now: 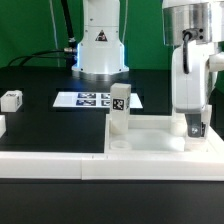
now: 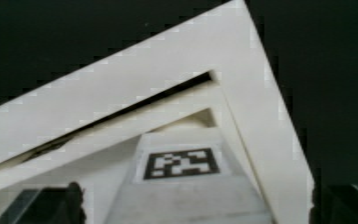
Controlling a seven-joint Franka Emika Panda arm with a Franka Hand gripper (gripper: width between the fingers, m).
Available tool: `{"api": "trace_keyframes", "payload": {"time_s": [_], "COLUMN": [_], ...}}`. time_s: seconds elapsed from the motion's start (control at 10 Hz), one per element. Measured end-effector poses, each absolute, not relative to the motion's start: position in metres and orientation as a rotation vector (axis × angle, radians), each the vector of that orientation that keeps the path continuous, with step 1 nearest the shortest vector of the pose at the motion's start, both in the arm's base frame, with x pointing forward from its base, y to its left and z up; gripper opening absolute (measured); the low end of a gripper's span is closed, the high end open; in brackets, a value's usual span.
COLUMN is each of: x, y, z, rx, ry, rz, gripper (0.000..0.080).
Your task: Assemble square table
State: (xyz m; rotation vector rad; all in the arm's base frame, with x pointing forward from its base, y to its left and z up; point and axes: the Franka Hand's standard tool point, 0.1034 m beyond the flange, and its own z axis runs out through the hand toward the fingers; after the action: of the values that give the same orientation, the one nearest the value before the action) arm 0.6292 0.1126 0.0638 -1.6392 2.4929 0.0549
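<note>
A white robot arm is seen lowered over a black desk [image 1: 40, 125], its hand [image 1: 196, 128] brought down at the exterior view's right, a little above the top surface of the square table [image 1: 150, 143]. The white slab is laid flat at the front of the desk, directly beneath the hand and reaching away from it toward the exterior view's left. One tagged leg [image 1: 119, 111] is stood upright on the slab's corner, well to the left of the hand in the exterior view, with a round socket [image 1: 120, 146] visible just in front of it.

In the wrist view, the dark fingertips [image 2: 34, 205] are shown spread wide apart, with nothing pinched between them; a tagged white leg [image 2: 181, 175] is seen standing between them, apart from both pads, against the slab's white edge.

Farther from the hand, the marker board [image 1: 95, 100] is laid flat on the desk behind the upright leg. A second loose leg [image 1: 11, 99] is seen far off at the exterior view's left edge. A long low white border wall [image 1: 50, 164] is run along the desk's front, beside the slab.
</note>
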Motion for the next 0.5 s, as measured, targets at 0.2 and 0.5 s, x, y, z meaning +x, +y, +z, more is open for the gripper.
{"api": "trace_keyframes", "payload": {"time_s": [0.2,0.5], "x": [0.628,0.624], "y": [0.12,0.115], "z": [0.09,0.129], "rx": [-1.721,-1.756], "ry": [2.398,2.314], "rz": [0.046,0.027], "gripper": [0.0648,0.0649]}}
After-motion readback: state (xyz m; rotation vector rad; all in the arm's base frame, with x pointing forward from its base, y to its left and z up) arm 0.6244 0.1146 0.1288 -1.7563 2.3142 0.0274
